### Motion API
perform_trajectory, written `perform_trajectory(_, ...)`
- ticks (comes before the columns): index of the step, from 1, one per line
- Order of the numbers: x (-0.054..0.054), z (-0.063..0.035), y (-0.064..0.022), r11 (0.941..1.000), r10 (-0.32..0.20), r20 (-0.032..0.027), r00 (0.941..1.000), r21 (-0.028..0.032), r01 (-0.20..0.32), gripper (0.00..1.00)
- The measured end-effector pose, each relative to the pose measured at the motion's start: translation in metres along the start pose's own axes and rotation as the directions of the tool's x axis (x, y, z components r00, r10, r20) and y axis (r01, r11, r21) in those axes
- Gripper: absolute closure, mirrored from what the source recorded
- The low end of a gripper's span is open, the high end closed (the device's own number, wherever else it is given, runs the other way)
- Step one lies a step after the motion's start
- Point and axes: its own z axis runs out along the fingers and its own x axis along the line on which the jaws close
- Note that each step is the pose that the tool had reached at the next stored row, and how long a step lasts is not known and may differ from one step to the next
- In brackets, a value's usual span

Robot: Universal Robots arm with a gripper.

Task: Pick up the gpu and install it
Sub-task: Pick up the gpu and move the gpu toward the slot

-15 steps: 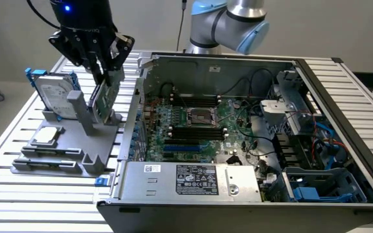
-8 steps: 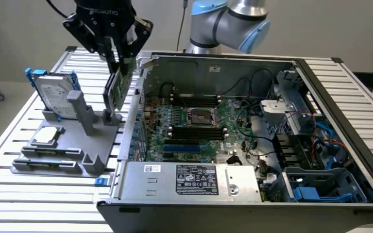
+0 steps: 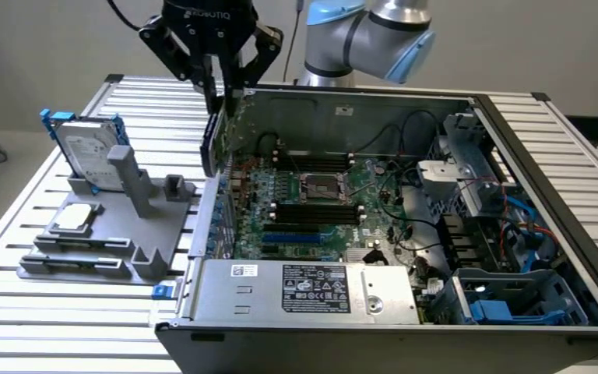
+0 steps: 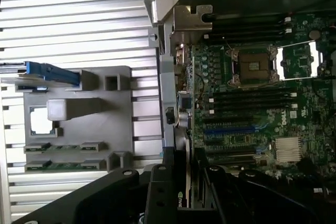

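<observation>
End effector (image 3: 223, 92) pinches the gpu (image 3: 214, 140) by its upper edge; the card hangs on edge. Pickup is done, seating is not: in the exterior view the card is at the open case's (image 3: 382, 109) 10 o'clock corner, by the wall (slots below not reached). The case holds the motherboard (image 3: 320, 202) and a power supply (image 3: 310, 288). At 9 o'clock on the table (image 3: 29, 327), a grey fixture (image 3: 122, 257) carries a hard drive (image 3: 86, 152), upright.

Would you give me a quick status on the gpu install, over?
Hand shut on gpu. Gpu hanging on edge by the case wall at the exterior view's left, not seated. Wall close beside it.
</observation>
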Motion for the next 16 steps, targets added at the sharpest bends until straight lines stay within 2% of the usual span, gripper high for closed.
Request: perform_trajectory(16, -0.073, 0.0180, 0.0046, 0.9999, 0.000, 0.0014, 1.0000, 0.0168, 0.000, 0.73)
